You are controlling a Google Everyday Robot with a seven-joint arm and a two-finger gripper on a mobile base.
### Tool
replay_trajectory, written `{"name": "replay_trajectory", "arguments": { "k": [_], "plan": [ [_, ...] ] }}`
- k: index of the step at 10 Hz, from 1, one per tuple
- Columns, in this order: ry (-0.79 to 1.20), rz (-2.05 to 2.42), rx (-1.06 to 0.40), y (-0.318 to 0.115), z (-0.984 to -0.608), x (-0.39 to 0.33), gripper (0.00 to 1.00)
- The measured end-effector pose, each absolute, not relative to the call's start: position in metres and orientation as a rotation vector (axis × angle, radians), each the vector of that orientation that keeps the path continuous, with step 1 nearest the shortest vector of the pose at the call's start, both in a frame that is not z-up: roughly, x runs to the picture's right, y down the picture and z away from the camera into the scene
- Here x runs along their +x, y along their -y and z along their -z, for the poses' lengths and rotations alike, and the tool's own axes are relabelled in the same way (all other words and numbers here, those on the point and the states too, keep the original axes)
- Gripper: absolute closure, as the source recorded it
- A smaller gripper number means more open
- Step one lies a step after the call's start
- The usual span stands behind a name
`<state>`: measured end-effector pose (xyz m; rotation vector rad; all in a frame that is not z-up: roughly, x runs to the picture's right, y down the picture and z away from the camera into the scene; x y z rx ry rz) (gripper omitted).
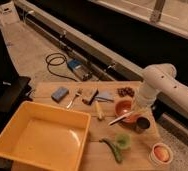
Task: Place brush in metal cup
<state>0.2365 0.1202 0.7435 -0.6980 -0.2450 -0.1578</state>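
Nearest the camera sits the yellow tub point(42, 135); right of it the metal cup point(142, 123) stands just beside the orange bowl point(123, 107). The gripper point(138, 111) hangs over the cup, fingers pinched shut on the brush point(121, 118), which slants across the bowl's rim. Risk: the long handle could tip that light cup over.

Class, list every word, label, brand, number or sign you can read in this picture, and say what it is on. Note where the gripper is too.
No text can be read anywhere.
White object at top left: dark marks, too blurred to read.
Gripper: shut, no markings seen, above the metal cup, beside the orange bowl; the brush slants out from it.
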Motion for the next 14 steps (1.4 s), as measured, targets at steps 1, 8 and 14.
{"name": "replay_trajectory", "arguments": {
  "k": [1, 8, 14],
  "plan": [
    [0.243, 0.162, -0.701, -0.120, -0.744, 0.236, 0.87],
    [0.168, 0.092, -0.791, -0.154, -0.748, 0.244, 0.87],
    [0.215, 0.040, -0.842, -0.177, -0.746, 0.232, 0.85]
  ]
}}
